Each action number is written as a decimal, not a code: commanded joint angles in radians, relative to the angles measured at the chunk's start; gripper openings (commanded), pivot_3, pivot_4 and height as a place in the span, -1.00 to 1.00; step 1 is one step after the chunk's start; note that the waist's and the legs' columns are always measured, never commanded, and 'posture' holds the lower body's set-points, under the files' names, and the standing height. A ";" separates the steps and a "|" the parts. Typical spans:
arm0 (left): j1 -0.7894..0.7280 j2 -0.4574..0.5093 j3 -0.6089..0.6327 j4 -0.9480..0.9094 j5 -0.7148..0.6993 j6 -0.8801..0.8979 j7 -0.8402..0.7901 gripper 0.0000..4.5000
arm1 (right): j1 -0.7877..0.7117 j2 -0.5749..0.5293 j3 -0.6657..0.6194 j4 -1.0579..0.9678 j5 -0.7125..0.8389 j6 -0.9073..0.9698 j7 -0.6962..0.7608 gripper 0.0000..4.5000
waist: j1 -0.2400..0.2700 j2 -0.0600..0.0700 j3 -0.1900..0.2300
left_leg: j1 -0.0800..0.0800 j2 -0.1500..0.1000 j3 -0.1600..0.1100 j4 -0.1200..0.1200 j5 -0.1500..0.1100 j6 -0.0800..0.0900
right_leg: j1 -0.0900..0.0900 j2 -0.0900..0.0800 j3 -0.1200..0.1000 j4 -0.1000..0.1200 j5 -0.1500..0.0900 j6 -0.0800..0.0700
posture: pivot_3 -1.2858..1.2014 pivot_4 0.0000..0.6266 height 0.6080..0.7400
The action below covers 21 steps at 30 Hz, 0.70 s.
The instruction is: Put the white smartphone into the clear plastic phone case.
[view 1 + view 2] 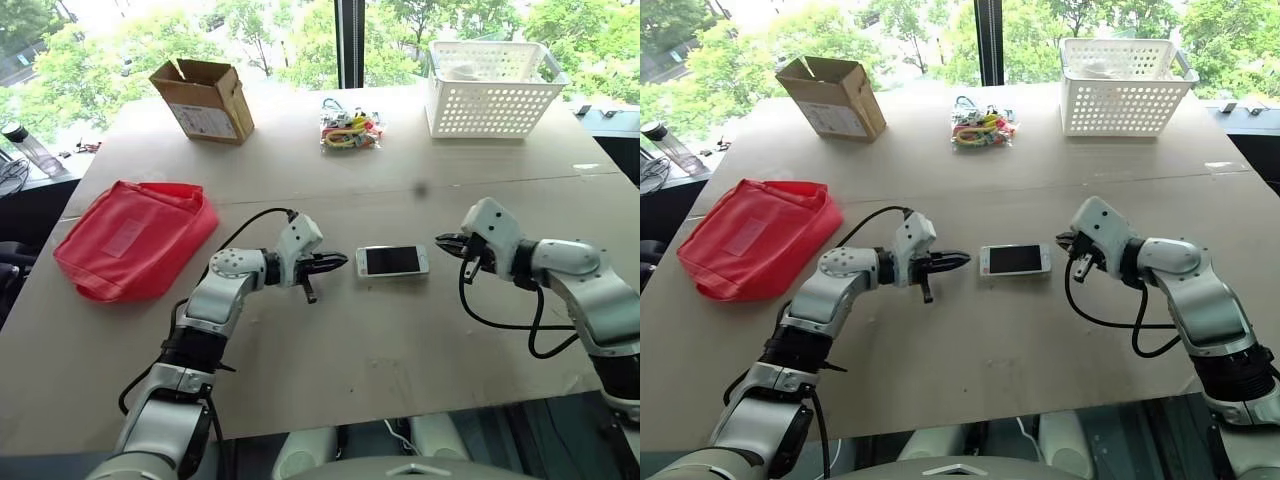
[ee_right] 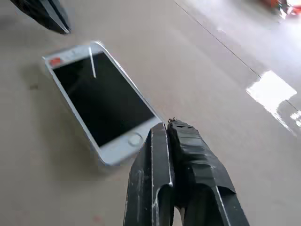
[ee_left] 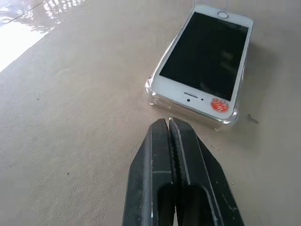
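Note:
The white smartphone lies screen up at the table's middle, resting in the clear plastic phone case, whose rim shows around the phone's near end. My left gripper is shut and empty, its tips a short way left of the phone and apart from it. On the phone's other side my right gripper is shut too, holding nothing, raised a little off the table. The phone and the left gripper's tips also appear in the right wrist view.
A red pouch lies at the left. At the back stand a cardboard box, a bag of coloured items and a white basket. Black cables hang from both wrists.

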 commanded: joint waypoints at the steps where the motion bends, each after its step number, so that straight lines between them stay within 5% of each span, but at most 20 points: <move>1: -0.018 -0.023 -0.009 -0.050 -0.027 0.008 -0.004 -0.98 | -0.020 0.012 0.017 -0.028 0.004 -0.007 -0.017 -1.00 | 0.005 0.000 0.000 | 0.000 0.000 0.000 0.001 0.000 0.000 | 0.000 0.000 0.000 0.000 0.000 0.000 | 0.03 -0.52 0.89; 11: -0.043 -0.038 -0.131 0.042 0.077 -0.041 -0.028 -0.98 | -0.021 -0.002 0.066 -0.037 -0.025 -0.001 -0.034 -1.00 | 0.000 0.000 0.000 | 0.000 0.000 0.000 0.001 0.000 0.000 | 0.000 0.000 0.000 0.000 0.000 0.000 | 0.03 -0.52 0.89; 21: -0.060 -0.048 -0.042 0.003 -0.001 -0.018 -0.007 -0.98 | -0.001 -0.031 0.082 -0.020 -0.046 0.038 -0.050 -1.00 | 0.001 0.000 0.000 | 0.000 0.000 0.000 0.001 0.000 0.000 | 0.001 0.000 0.000 0.000 0.000 0.000 | 0.03 -0.52 0.89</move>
